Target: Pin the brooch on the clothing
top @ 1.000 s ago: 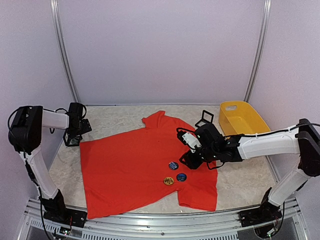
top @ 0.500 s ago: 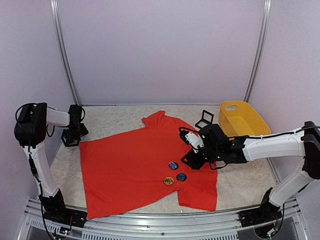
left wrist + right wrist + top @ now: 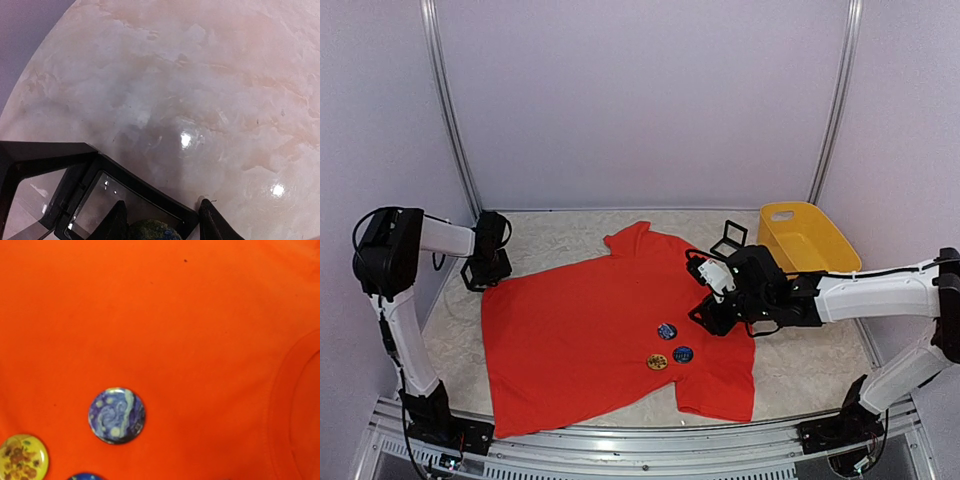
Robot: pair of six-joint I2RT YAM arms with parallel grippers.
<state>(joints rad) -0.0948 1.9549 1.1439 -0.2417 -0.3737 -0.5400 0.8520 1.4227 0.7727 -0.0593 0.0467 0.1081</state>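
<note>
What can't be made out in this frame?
1. Left wrist view: a mottled green round thing between the fingers of the left gripper is cut off by the bottom edge; grip unclear.
2. Right wrist view: no fingers show; a dark blue badge is cut by the bottom edge.
3. Top view: the jaws of the right gripper hide under its wrist; whether the badges are pinned through the T-shirt is too small to tell.

The T-shirt is showing plain red-orange, the swirl badge blue, the flower badge yellow, the basket yellow.
</note>
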